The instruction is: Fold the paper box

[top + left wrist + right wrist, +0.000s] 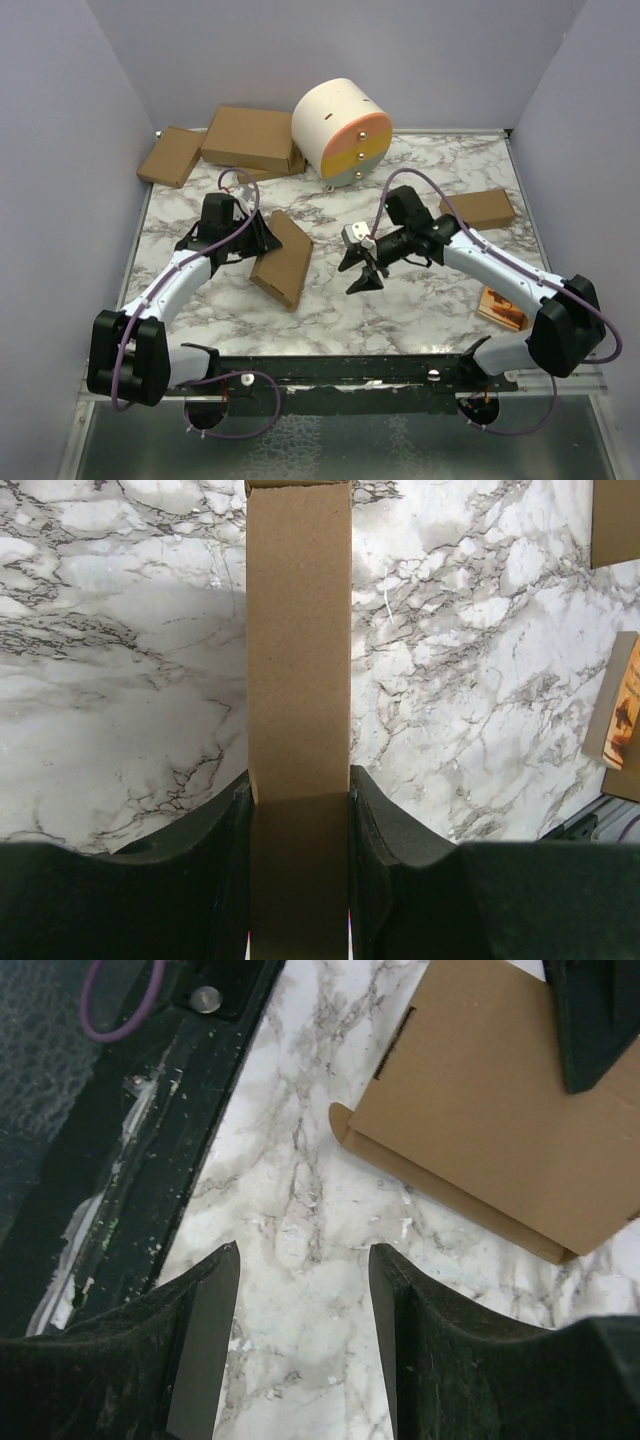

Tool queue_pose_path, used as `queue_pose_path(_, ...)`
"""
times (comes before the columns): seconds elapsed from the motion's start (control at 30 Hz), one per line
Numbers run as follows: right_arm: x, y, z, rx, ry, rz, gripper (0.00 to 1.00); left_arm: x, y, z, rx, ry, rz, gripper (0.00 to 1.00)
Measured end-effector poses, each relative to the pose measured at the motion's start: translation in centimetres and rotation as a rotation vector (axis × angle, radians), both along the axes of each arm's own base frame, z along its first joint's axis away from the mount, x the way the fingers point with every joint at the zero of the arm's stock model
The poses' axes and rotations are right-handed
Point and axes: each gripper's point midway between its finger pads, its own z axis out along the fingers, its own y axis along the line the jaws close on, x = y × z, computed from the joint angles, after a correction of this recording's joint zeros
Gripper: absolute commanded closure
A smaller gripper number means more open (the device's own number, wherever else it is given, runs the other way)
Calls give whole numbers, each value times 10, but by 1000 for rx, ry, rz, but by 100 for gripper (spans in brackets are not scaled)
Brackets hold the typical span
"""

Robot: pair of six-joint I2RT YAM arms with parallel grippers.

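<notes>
Clamping paper box (283, 258) by its narrow edge in left gripper (245, 242), box tilted, at 9 o'clock of table centre | right gripper (362, 275) parted, empty, near | box at 9 o'clock from it, long axis roughly 12-to-6 | left arm nearer

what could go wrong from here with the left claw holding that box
The left claw pinches the thin brown cardboard box across one narrow side only, so it may pivot or slip. The right claw is open and empty beside it; the corner tab showing there could spring out unsupported.
</notes>
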Motion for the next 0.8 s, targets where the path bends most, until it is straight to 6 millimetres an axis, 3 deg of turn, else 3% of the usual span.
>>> queue_pose_path(0.17,14,6,5,-48,-70,26,45,0,1,-6,17,14,-8,100)
queue_pose_path(0.27,11,17,7,-71,-90,70,46,3,1,-7,22,14,-14,100)
queue_pose_path(0.6,-37,40,-13,-150,-178,238,46,6,-1,-7,2,26,5,100)
queue_pose_path(0.8,-74,36,-61,-188,-261,233,48,3,-3,-13,-51,44,59,100)
